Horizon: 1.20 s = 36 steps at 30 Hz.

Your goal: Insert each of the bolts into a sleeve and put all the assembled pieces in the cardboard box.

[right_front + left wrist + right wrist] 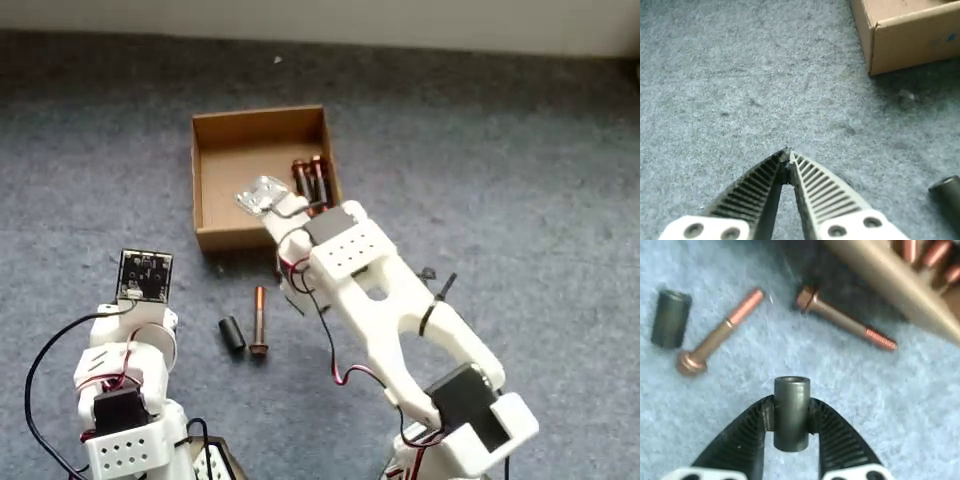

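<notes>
Just beside the cardboard box (pixel 910 42), the right gripper (pixel 791 407) grasps a black sleeve (pixel 791 416). Near the box, the left gripper (pixel 786 152) is clenched empty. The box's blue marking (pixel 949 37) is too blurred to read.

Open carpet (pixel 500 150) around the cardboard box (pixel 205 180); loose bolt (pixel 259 320) and sleeve (pixel 232 334) before it

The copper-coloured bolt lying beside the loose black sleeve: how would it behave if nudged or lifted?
The bolt has a round shank and wider flanged head, so a sideways nudge would likely roll it in an arc, though the carpet probably damps that. It looks like solid metal: rigid, probably heavy for its size.
</notes>
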### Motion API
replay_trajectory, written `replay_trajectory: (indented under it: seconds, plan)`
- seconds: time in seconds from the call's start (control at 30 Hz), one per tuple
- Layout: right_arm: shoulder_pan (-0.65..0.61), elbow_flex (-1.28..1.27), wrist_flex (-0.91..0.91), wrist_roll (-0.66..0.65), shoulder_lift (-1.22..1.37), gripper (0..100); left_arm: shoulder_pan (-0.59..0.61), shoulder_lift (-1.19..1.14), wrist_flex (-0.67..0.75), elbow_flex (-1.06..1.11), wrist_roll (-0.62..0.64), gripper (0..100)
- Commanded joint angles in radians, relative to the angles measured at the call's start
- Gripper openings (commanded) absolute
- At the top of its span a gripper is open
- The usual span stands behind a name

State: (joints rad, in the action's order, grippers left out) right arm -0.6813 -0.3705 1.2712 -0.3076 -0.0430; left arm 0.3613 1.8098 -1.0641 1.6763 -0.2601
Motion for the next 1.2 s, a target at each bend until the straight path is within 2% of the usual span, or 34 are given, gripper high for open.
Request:
replay_trajectory:
  seconds: [0.0,0.23,0.43,0.7,1.17]
  plan:
    - [0.045,-0.122,-0.019,-0.011,-0.088,0.5,-0.018,0.004,0.017,0.016,-0.005,1]
    - [0.076,-0.361,-0.18,-0.087,-0.114,1.1,-0.018,0.004,0.017,0.016,-0.005,1]
    - [0.104,-0.392,-0.183,-0.086,-0.117,9.6,-0.018,0.004,0.017,0.016,-0.005,1]
    - [0.113,-0.397,-0.12,-0.089,-0.119,9.6,-0.018,0.004,0.015,0.016,-0.005,1]
    - [0.108,-0.533,-0.205,-0.086,-0.125,8.0,-0.018,0.002,0.015,0.016,-0.005,1]
